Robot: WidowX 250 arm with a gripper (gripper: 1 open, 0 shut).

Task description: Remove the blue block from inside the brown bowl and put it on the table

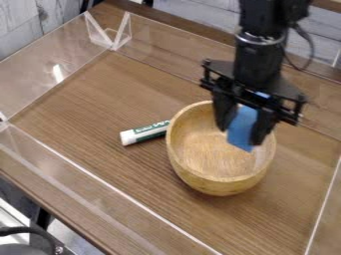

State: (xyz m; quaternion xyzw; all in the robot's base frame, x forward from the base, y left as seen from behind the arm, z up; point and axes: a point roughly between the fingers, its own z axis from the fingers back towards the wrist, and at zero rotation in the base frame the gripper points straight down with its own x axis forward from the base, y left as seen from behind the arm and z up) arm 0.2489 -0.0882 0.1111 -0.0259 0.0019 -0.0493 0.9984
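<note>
**A:** Where's the blue block (244, 128) right now?

**B:** Clamped between the jaws of the gripper (248, 129), which is closed tight on it. It hangs over the far right side of the brown bowl (213, 164), clear of the bowl's floor but not yet past the rim.

**A:** What could go wrong from here?

**B:** The block sticks out below the fingers, so a sideways move made too low could knock it against the thick rim and twist it loose, or shove the bowl across the table (94, 110). If the grip is only on a narrow edge, I'd also worry about it slipping and dropping back inside.

**A:** Anything else in the way?

**B:** A small white tube (147, 130) lies just left of the bowl, so setting down there is cramped.

**A:** Can you read its label?

**B:** Only green print; the letters are too small to make out.
</note>
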